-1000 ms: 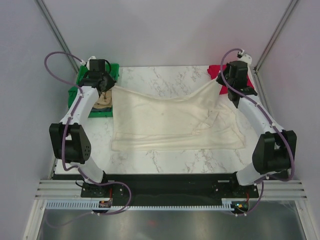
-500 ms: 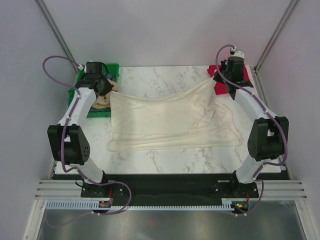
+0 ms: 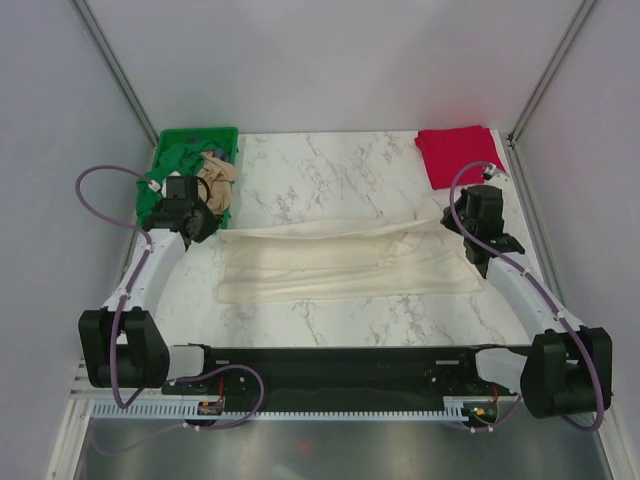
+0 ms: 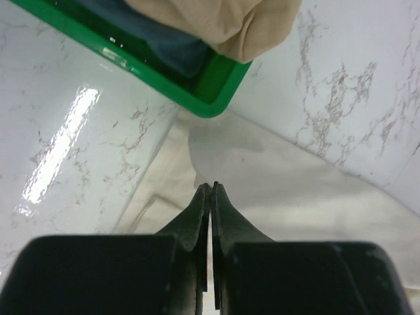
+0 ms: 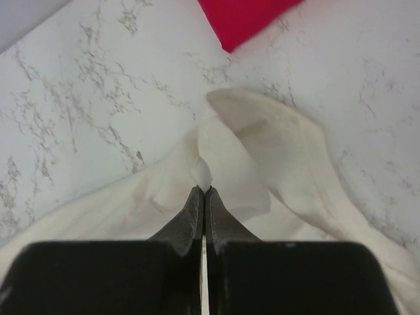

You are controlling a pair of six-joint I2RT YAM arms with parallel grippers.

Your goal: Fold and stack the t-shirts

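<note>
A large cream-white t-shirt (image 3: 350,262) lies across the middle of the table, its far edge drawn back over the near half in a long band. My left gripper (image 3: 210,230) is shut on the shirt's left far corner (image 4: 220,157), just in front of the crate. My right gripper (image 3: 456,224) is shut on a small pinch of the same shirt (image 5: 226,141) at its right end, where the cloth is bunched in folds. A bright red t-shirt (image 3: 455,155) lies flat at the far right corner, and its tip shows as the red t-shirt (image 5: 246,20) in the right wrist view.
A green plastic crate (image 3: 165,148) stands at the far left and holds a tan shirt (image 3: 218,180) and a dark green one (image 3: 168,172). Its near corner (image 4: 216,98) lies close ahead of my left fingers. Marble table (image 3: 330,160) shows behind the shirt.
Both grippers have pulled back toward the near edge and lowered, carrying the cream shirt's far edge over its near half. The red shirt and the crate are now uncovered.
</note>
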